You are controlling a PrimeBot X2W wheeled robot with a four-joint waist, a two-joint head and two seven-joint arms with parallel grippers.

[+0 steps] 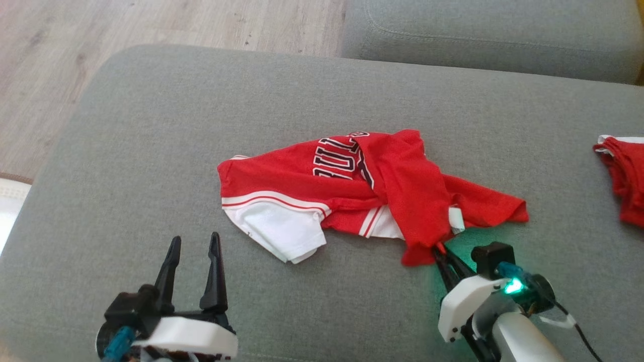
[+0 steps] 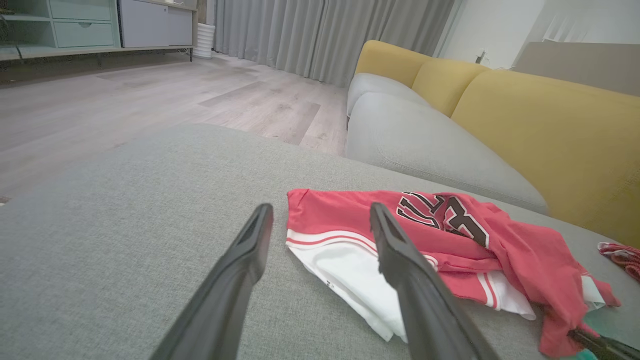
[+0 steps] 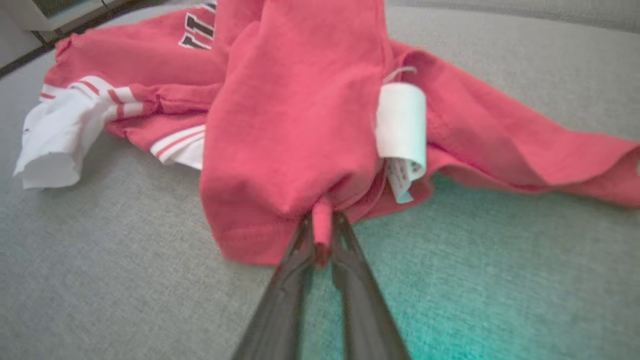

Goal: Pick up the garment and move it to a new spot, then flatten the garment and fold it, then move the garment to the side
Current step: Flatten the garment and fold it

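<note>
A crumpled red garment with white trim and dark lettering lies in the middle of the grey cushion; it also appears in the left wrist view and the right wrist view. My right gripper is shut on a pinch of the red fabric at the garment's near right edge, the fold squeezed between its fingers. A white label hangs beside that pinch. My left gripper stands open, left of and below the white sleeve, holding nothing.
A second red garment lies at the cushion's right edge. Another grey sofa cushion sits behind, with yellow backrests. Wooden floor lies beyond the cushion's far left edge.
</note>
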